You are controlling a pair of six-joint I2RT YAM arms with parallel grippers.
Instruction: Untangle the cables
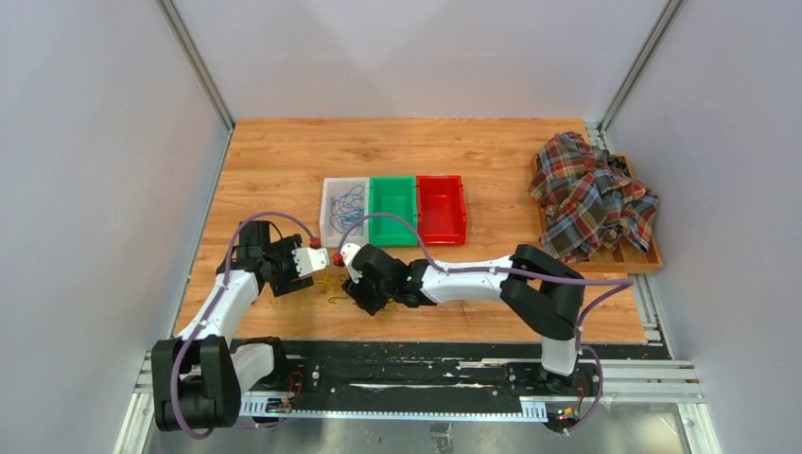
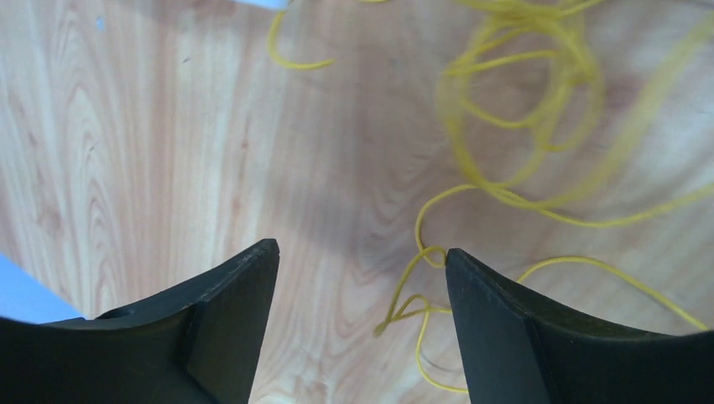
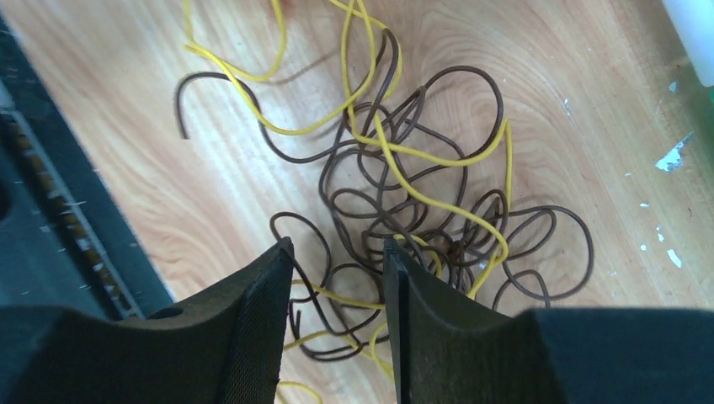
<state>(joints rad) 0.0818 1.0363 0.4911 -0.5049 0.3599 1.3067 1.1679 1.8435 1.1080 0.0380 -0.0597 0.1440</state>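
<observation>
A tangle of dark brown cables (image 3: 421, 210) with yellow cable (image 3: 421, 189) threaded through it lies on the wooden table. My right gripper (image 3: 337, 246) hangs just over its near side, jaws open a finger's width, with brown and yellow strands lying in the gap. Loose yellow cable loops (image 2: 522, 109) spread out ahead of my left gripper (image 2: 362, 252), which is open wide; a small yellow loop (image 2: 412, 290) lies just inside its right finger (image 2: 505, 328). From above, both grippers (image 1: 307, 279) (image 1: 364, 301) meet over the cables (image 1: 331, 284). Blue cable (image 1: 348, 200) lies coiled in the clear bin.
A clear bin (image 1: 328, 227), green bin (image 1: 392, 210) and red bin (image 1: 442, 208) stand in a row just behind the grippers. A plaid cloth (image 1: 591, 194) covers a wooden tray (image 1: 653, 255) at the right. The black rail (image 3: 50, 210) edges the table's near side.
</observation>
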